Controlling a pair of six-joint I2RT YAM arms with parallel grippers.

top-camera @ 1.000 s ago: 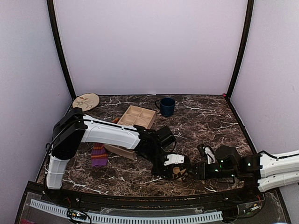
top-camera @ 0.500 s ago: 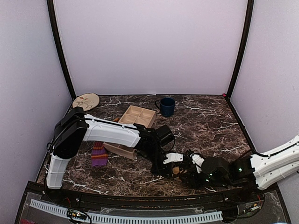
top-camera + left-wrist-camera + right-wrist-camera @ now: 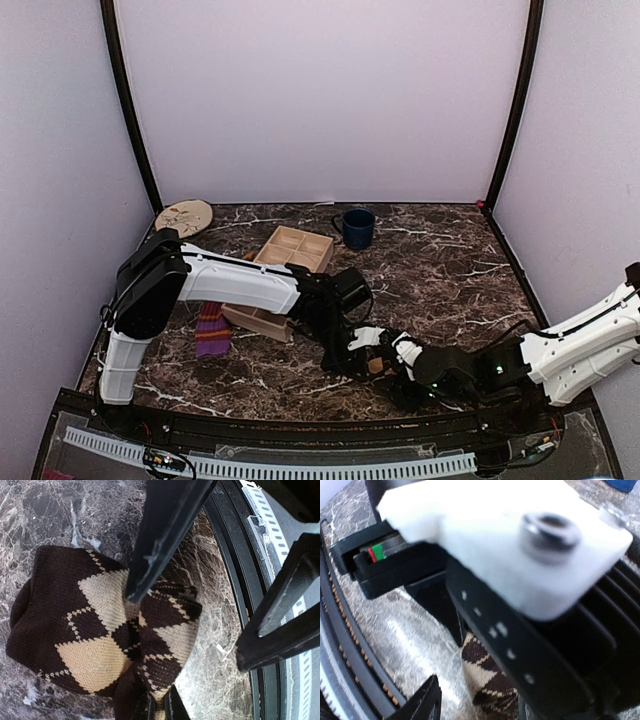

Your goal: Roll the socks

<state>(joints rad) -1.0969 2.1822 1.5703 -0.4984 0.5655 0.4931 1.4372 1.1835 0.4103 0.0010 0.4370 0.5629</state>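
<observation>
While the left claw (image 3: 161,707) pinches the argyle sock (image 3: 95,630) at lower centre, the right claw (image 3: 186,629) stands wide beside it; striped sock (image 3: 212,332) left, wooden tray (image 3: 293,250) and blue mug (image 3: 356,228) above, marble surface (image 3: 450,260), lilac walls (image 3: 320,100).

In the top view the argyle sock (image 3: 376,366) is nearly all hidden under the two arms, only a tan speck showing. From the right wrist, a blurred white housing (image 3: 520,555), probably the left arm's, hides all of the sock but one patch. The left wrist view's bottom edge cuts off its pinched end.
</observation>
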